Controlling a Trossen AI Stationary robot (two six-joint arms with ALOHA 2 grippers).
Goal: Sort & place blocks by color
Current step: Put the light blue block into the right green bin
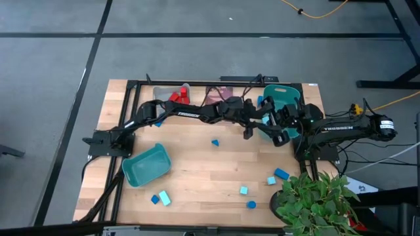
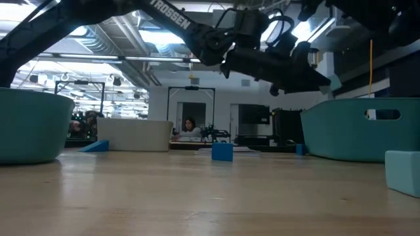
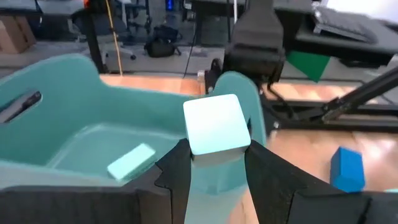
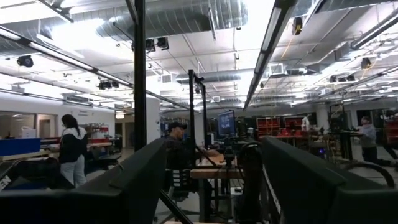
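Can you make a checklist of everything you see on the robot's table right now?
Surface: wooden table, mostly bare.
Blocks: blue and cyan ones scattered near the front; red ones in a far bin; one cyan in the teal bin.
Clutter: upright teal bin, plant.
Grippers: left gripper holds a cyan block over the bin; right gripper open, empty.
Cables: yellow cable on floor.
Surroundings: people behind.

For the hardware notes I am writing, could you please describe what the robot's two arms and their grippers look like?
Both arms are black, jointed tubes with white TROSSEN lettering along a link, seen on the left arm and right arm. Dark cables loop around their wrists. The left gripper has two flat, angular black fingers with stepped inner edges; the right gripper has two broad, dark, slab-like fingers.
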